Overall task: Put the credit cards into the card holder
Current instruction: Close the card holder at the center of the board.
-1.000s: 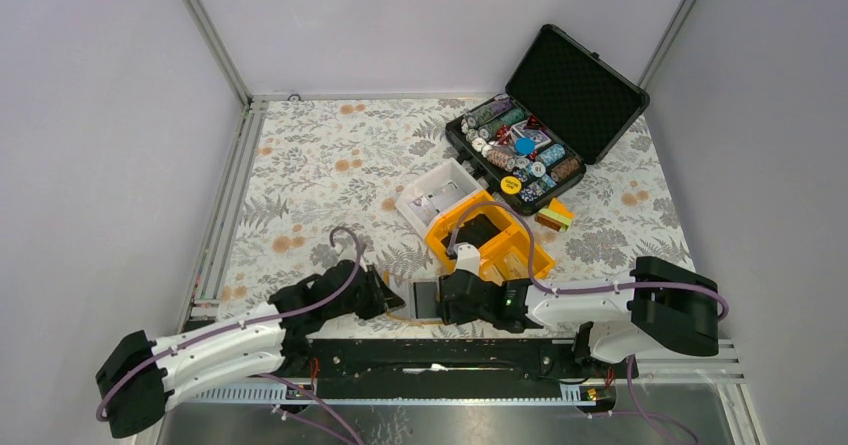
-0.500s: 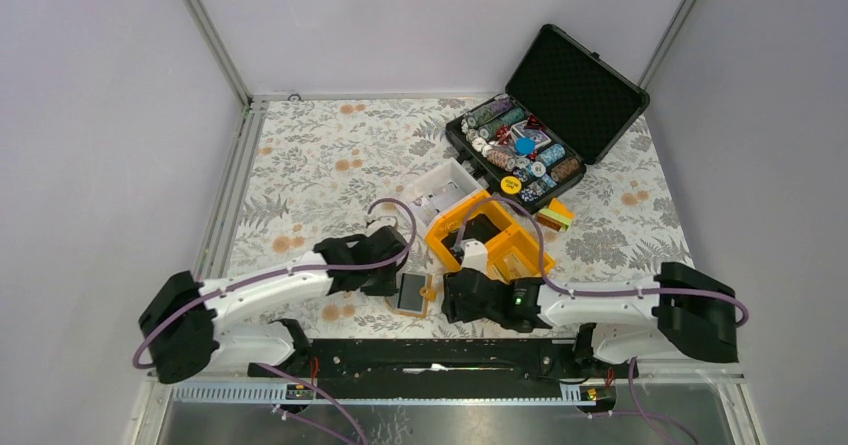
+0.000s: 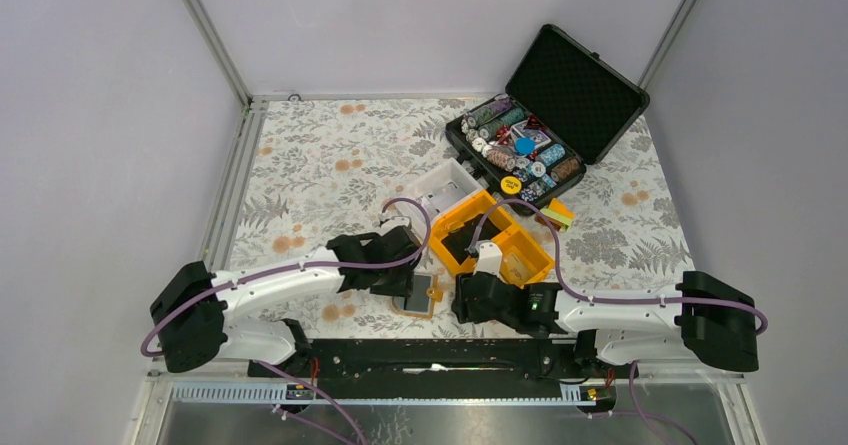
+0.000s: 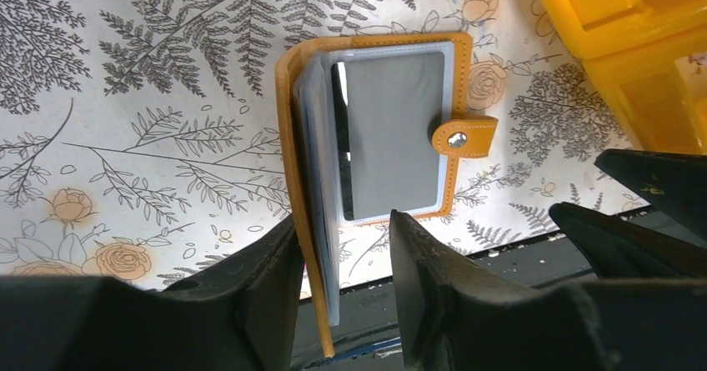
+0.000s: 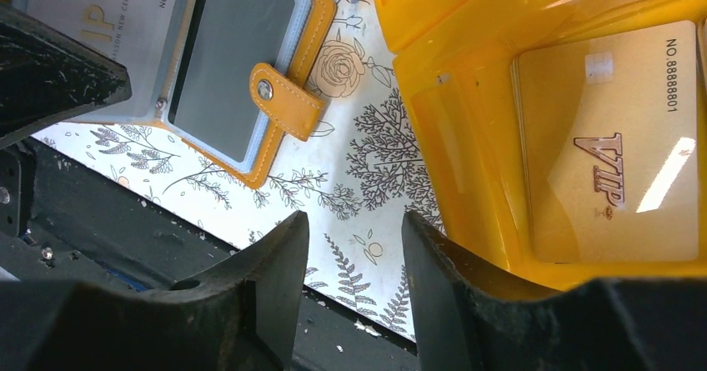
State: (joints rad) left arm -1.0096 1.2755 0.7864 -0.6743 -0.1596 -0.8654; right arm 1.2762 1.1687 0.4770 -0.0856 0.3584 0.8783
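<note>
Left tool (image 4: 343, 225): partly open. Its two fingers stand on either side of the holder's near end. A gap shows next to the flap, so there is no squeeze.
Right tool (image 5: 350, 229): partly open, with nothing between its fingers. It hangs over bare tabletop (image 3: 320, 155), between the holder and the bin.
Holder (image 3: 415, 294): lies open by the near edge, between the two tools. Its long side runs near to far. Its left flap stands up a bit.
Snap tab (image 4: 463, 137): sticks out to the right, toward the bin.
Card (image 5: 92, 17): grey, on the holder's left half, partly hidden by the left tool.
Bin (image 3: 520, 255): orange, just behind the right tool.
Stack (image 5: 609, 137): cards lying flat in one part of the bin. They look yellow there, with "VIP" facing up.
Clear box (image 3: 440, 187): just past the bin, on its left.
Case (image 3: 575, 90): black, lid open, far right, with chips (image 3: 515, 145) inside.
Change: a second ago the left arm had already reached in to the holder. Now its tool is still at the holder. The right arm's elbow has slid further right. The holder is in about the same spot.
</note>
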